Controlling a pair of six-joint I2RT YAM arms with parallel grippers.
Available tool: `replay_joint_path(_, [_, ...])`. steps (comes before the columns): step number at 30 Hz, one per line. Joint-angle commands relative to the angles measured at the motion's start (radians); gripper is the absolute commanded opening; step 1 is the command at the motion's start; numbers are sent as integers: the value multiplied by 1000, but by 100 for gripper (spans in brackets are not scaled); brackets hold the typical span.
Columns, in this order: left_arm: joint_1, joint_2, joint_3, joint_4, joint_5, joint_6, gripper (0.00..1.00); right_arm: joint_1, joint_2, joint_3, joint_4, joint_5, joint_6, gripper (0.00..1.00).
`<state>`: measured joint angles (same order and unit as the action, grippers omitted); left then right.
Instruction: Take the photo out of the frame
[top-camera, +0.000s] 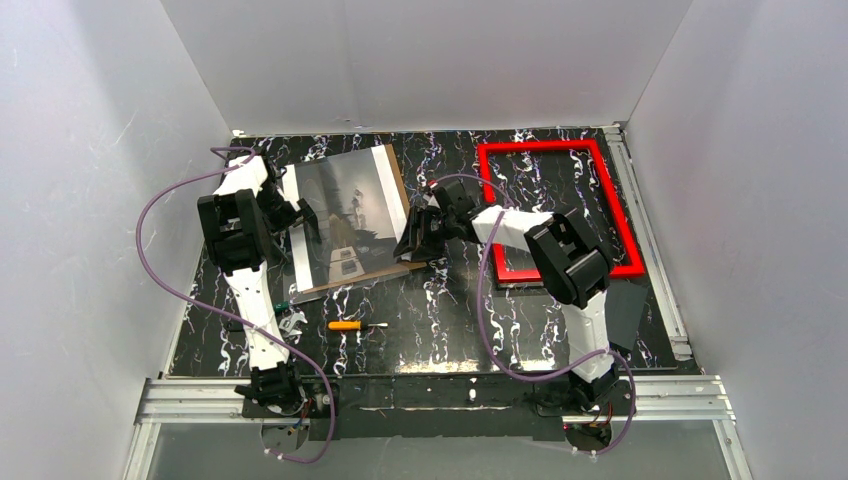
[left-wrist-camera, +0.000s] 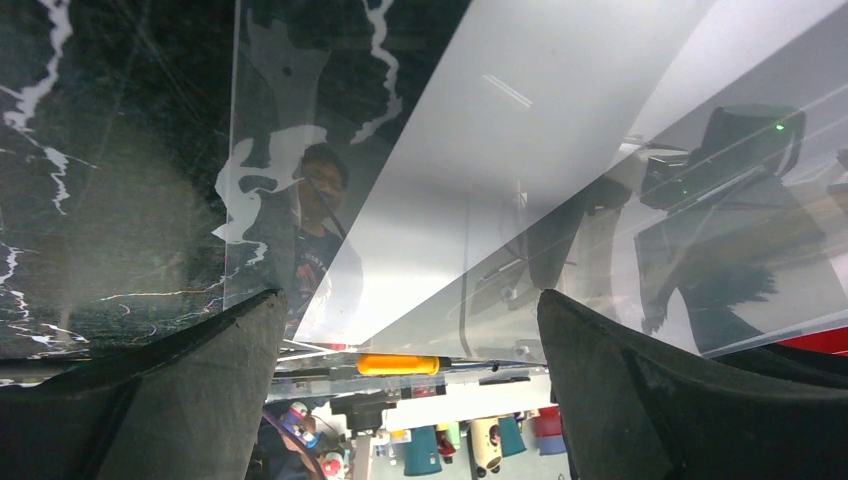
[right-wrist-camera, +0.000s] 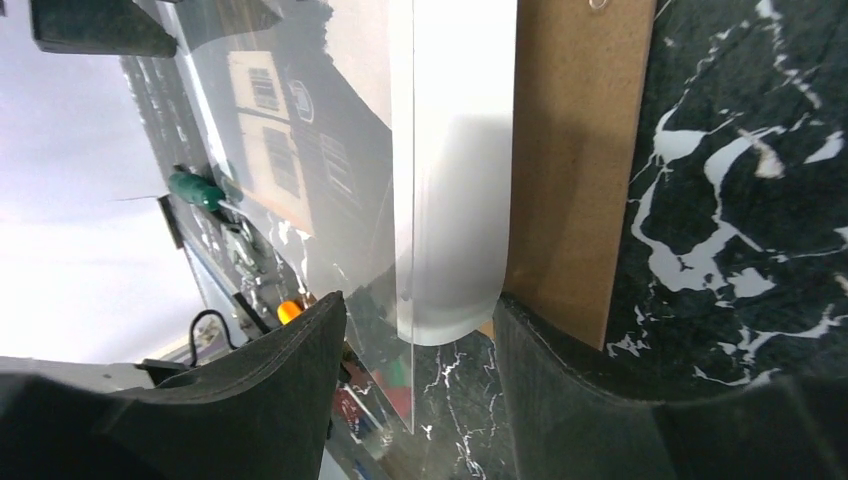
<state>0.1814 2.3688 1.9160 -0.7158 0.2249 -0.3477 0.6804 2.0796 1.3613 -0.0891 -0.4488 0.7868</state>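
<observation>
From above, we see a large rectangular photo (top-camera: 345, 215) of a dim grey-black scene with white strips down both long sides. It lies flat at the left-centre of the black, white-veined marble tabletop (top-camera: 450, 300). The thin-edged bright red rectangular frame (top-camera: 540, 147) lies well apart at the back right, with bare marble showing through its opening.

The left pincer (top-camera: 300, 215) sits at the photo's left edge, spread wide and holding nothing. Its wrist camera looks through a clear glossy pane (left-wrist-camera: 330, 150) so full of reflections that the photo is hard to make out.

The right pincer (right-wrist-camera: 418, 300) stands partly spread, straddling a curled white corner of the photo. We see nothing pinched. Its right finger (right-wrist-camera: 600, 400) hides a corner of the plain brown backing board (right-wrist-camera: 575, 150) under the photo.

An orange-handled screwdriver (top-camera: 345, 325) lies nearer the arm bases.
</observation>
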Motion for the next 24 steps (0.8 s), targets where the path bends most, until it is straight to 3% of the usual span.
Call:
replay_joint_path(1, [4, 87, -40, -31, 8, 22, 98, 2, -4, -108, 116, -61, 101, 64])
replay_joint_path(12, [3, 86, -41, -30, 11, 22, 98, -101, 79, -254, 738, -169, 479, 67])
replay_joint_path(17, [4, 89, -37, -31, 13, 23, 98, -120, 140, -204, 781, -198, 548, 67])
replay_joint_path(24, [5, 90, -36, -31, 17, 23, 98, -151, 191, -130, 749, -224, 519, 62])
